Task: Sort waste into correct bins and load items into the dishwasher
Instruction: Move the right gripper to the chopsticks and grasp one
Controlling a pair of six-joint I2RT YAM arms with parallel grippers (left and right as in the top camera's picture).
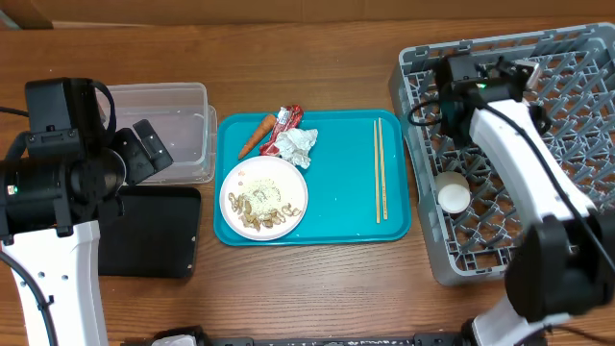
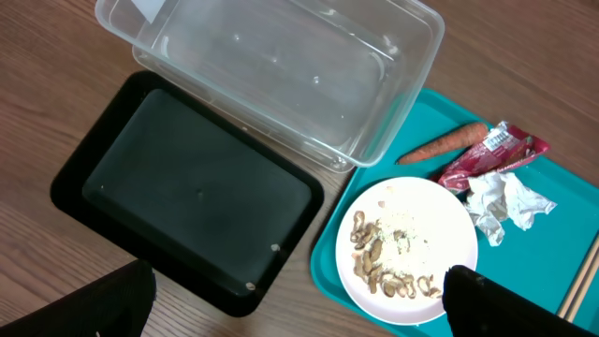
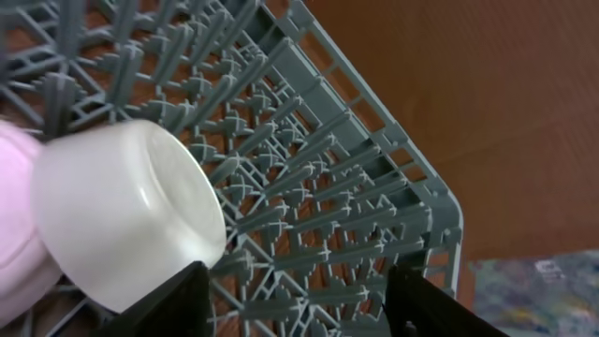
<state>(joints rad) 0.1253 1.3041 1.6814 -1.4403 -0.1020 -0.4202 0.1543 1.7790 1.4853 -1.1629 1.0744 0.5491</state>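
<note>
On the left of the wooden surface [image 1: 317, 58], the left claw [image 2: 299, 304] hangs wide open and holds nothing, above the far edge of the black tray [image 2: 197, 197]. The clear tub [image 2: 281, 65] sits just behind that tray, and both are empty. To their right is a teal tray [image 1: 341, 192]. On it, a white plate [image 1: 231, 187] carries beige food scraps [image 1: 264, 213], and a carrot piece [image 1: 256, 136], a red wrapper [image 1: 286, 119] and a crumpled tissue [image 1: 296, 146] are bunched just behind the plate. The chopsticks [image 1: 380, 173] lie side by side near the tray's right edge. Further right, a white cup [image 1: 453, 193] lies on its side in the grey dish rack [image 1: 577, 106], near the left wall. The right claw [image 3: 299, 304] is above the rack, spread open and empty, with the cup off to one side of it.
</note>
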